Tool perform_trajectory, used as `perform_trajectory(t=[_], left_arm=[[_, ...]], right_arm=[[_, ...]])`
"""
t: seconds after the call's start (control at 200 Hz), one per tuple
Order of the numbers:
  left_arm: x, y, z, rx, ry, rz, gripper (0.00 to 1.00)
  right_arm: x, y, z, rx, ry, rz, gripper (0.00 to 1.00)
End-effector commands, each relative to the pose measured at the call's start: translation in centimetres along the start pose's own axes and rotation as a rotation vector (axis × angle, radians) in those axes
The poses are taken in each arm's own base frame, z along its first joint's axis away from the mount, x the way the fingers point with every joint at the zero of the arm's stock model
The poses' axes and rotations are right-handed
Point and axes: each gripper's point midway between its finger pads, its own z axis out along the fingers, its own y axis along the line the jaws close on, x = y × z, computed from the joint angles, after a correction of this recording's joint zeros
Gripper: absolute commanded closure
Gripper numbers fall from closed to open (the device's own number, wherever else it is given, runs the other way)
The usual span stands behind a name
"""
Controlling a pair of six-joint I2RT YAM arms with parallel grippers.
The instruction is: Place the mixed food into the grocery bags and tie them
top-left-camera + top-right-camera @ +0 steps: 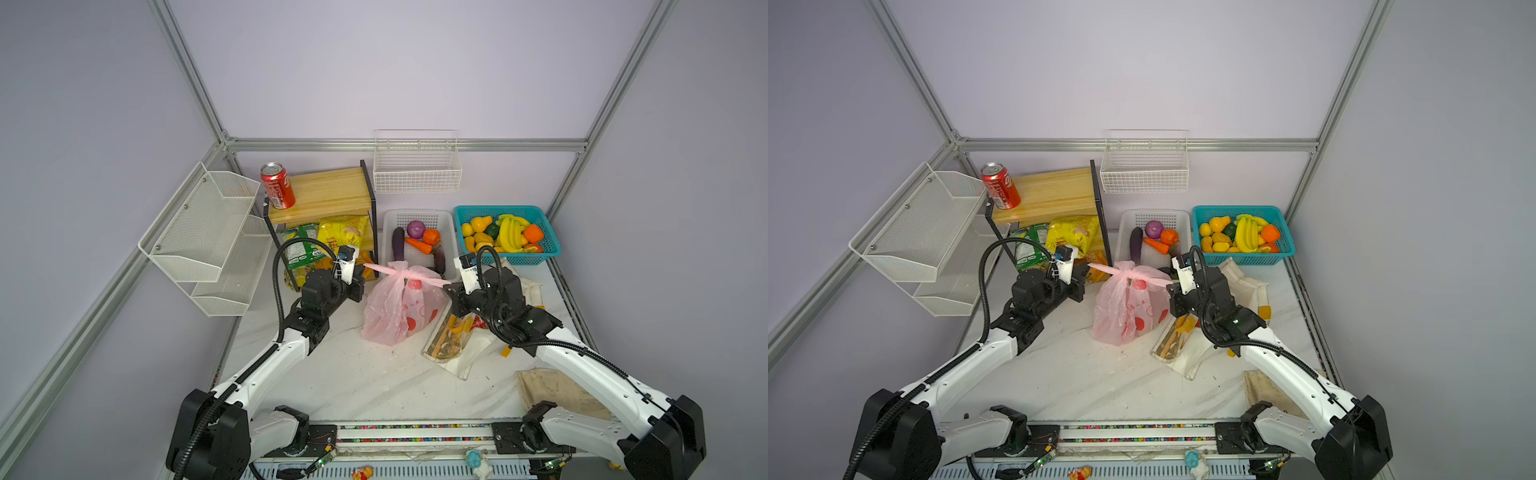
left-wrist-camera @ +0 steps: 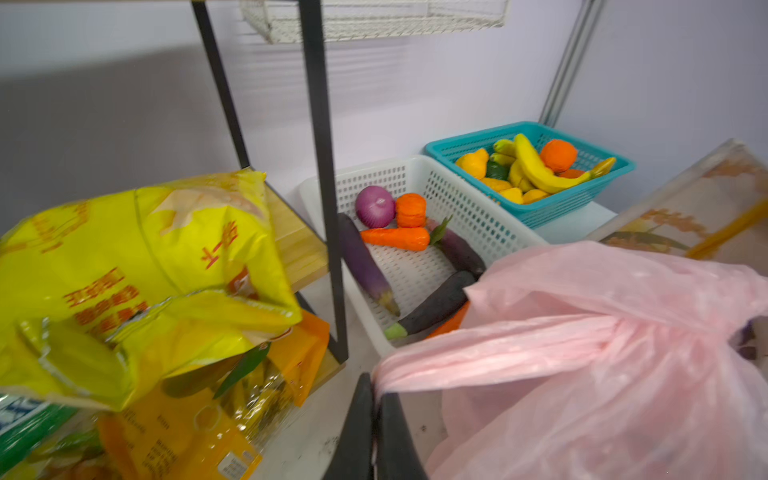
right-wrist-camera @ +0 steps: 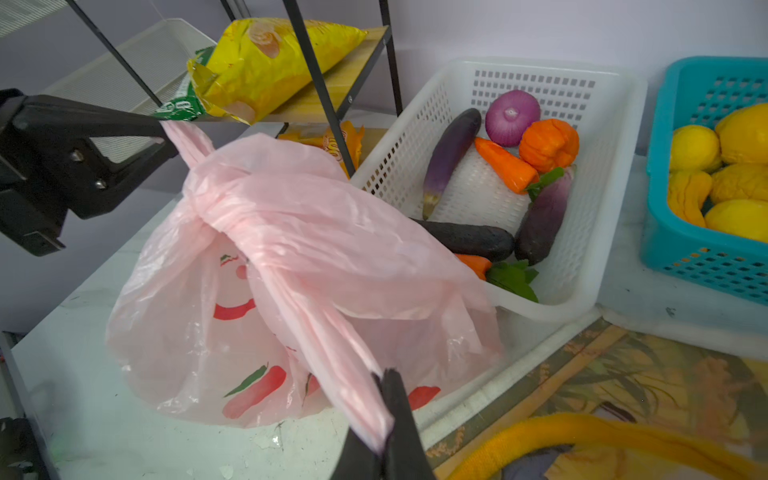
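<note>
Pink bag [image 1: 390, 311]: is seen standing on the white table [image 1: 374, 386], at the middle, between the two grippers and just in front of the white basket [image 1: 446, 220]. Contents are seen only dimly through the plastic and cannot be identified.
Knot [image 1: 405, 272]: is formed at the top of the bag, where the two handles are crossed; one end is drawn out to each side.
Left gripper [image 2: 374, 386]: jaws are pressed together on the left handle end, which is stretched taut from the knot.
Right gripper [image 3: 384, 382]: jaws are clamped on the other handle strand, which is pinched flat between the fingers.
Red cola can [image 1: 277, 185]: is set upright on the top board of the wooden shelf [image 1: 328, 191], at its left end, well apart from the bag.
Purple onion [image 1: 416, 229]: is kept in the white basket, beside a carrot [image 1: 419, 246] and several eggplants [image 1: 398, 245].
Canvas tote [image 1: 1246, 284]: is laid flat on the table under the right arm, just beside the bag.
Snack packets [image 1: 343, 232]: are stacked on the lower shelf board.
Teal basket [image 1: 548, 237]: is placed to the right of the white basket and is filled with yellow and orange fruit.
</note>
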Motion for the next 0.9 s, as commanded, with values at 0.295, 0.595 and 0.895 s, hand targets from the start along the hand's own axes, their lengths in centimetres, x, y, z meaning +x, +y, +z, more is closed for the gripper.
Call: perform_trajectory(t=[0.295, 0.595, 0.895], left_arm=[[8.3, 12.6, -1.5, -0.451, 0.114, -0.223, 1.0], [7.4, 11.5, -1.4, -0.387, 0.072, -0.264, 1.0], [2.6, 7.8, -4.2, -0.192, -0.117, -0.363, 0.59]], right_arm=[[5.1, -7.5, 2.2, 0.202, 0.164, 0.076, 1.0], [2.0, -6.7, 2.2, 0.175, 0.072, 0.031, 1.0], [-4.8, 1.8, 1.8, 0.121, -0.098, -0.265, 0.39]])
